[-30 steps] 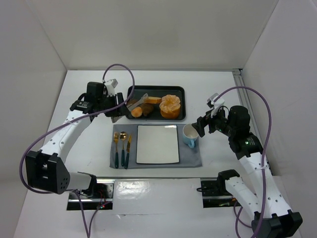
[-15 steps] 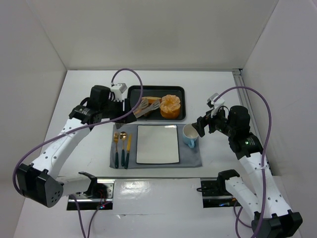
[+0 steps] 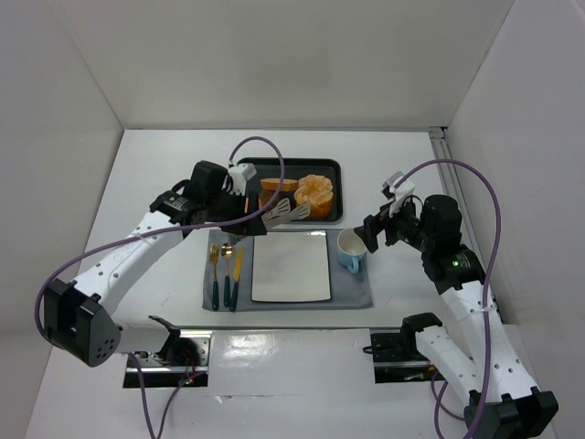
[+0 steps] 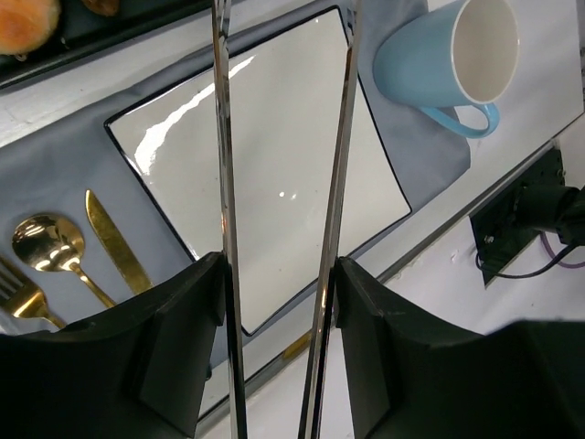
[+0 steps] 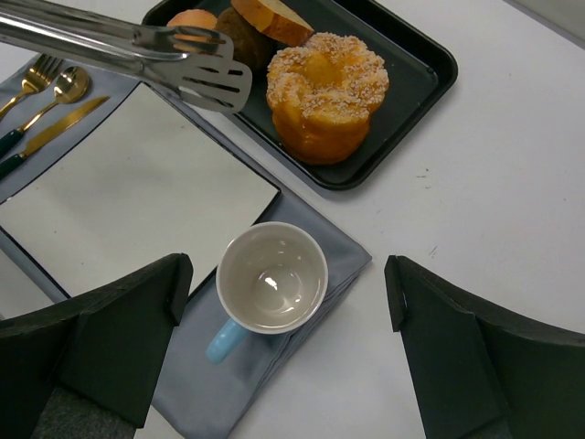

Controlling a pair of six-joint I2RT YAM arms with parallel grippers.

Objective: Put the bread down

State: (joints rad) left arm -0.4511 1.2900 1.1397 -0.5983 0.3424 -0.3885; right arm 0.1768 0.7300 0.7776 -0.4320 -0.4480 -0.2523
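On the black tray (image 3: 337, 178) toward the back of the table sits the bread (image 3: 313, 195), a round golden bun with a pale crumbly top, resting at the tray's right end and not yet lifted. The left gripper (image 4: 279, 270) is partly closed around a pair of metal tongs (image 5: 196, 69). Its fingers press the two steel arms from outside so that they stand a little apart, and a tighter squeeze would likely pinch the tong ends together. The slotted tong ends hover empty just beside the bun's left side, over the tray's near rim, which reads as lining up for a grab. A white square plate (image 3: 291, 265) lies on a grey mat (image 3: 356, 294) directly in front of the tray, its surface bare; it is probably where the bun is meant to go. Sharing the tray to the bun's left are a tan bread slice (image 5: 271, 20), a small orange ball (image 5: 190, 18) and a darker brown piece, close enough that the tongs could nudge them. A gold fork (image 4: 14, 297), spoon (image 4: 41, 240) and knife (image 4: 114, 242) lie on the mat left of the plate, and a blue cup (image 5: 271, 274) stands at its right. The right gripper (image 3: 373, 230) hangs above the cup with jaws wide apart, holding nothing, apparently waiting clear of the path.
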